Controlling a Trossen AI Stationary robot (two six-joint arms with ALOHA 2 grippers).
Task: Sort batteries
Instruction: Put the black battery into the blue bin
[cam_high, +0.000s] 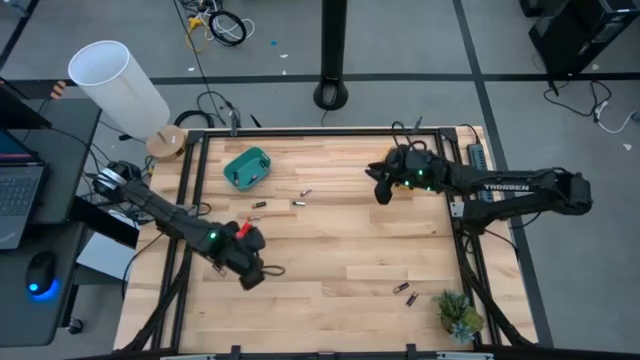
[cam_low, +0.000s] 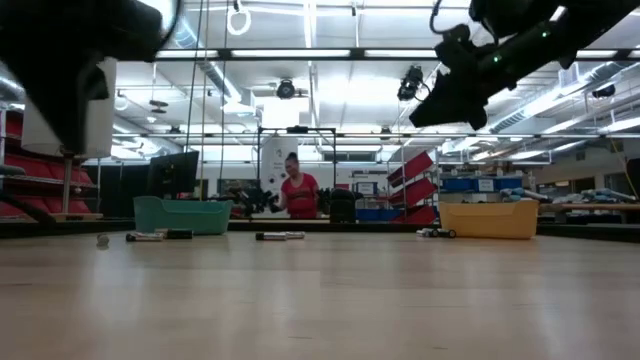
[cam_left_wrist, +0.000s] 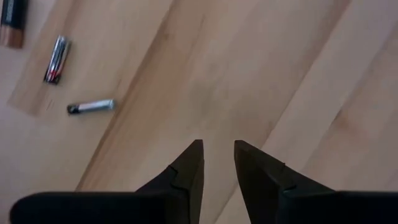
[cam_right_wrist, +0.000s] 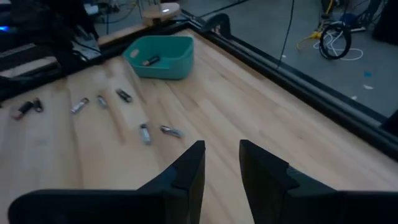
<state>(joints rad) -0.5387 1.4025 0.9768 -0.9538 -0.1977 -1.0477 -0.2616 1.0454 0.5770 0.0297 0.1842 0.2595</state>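
Several small batteries lie flat on the wooden table: three (cam_high: 297, 203) near the teal bin (cam_high: 247, 167), two (cam_high: 405, 293) toward the near right, one (cam_high: 215, 268) beside the left arm. In the right wrist view another battery (cam_right_wrist: 149, 60) lies inside the teal bin (cam_right_wrist: 160, 56). The orange bin (cam_low: 488, 218) shows in the low view. My left gripper (cam_high: 256, 278) hovers over bare wood near the table's near left, narrowly open and empty (cam_left_wrist: 217, 149), with three batteries (cam_left_wrist: 91, 107) off to its side. My right gripper (cam_high: 381, 193) hangs above the far right part of the table, narrowly open and empty (cam_right_wrist: 221, 149).
A small potted plant (cam_high: 458, 315) stands at the near right corner. A white cylinder (cam_high: 115, 80) and a round wooden disc (cam_high: 166, 143) sit off the far left corner. A black frame (cam_high: 330, 130) rims the table. A person in red (cam_low: 298, 190) stands far behind.
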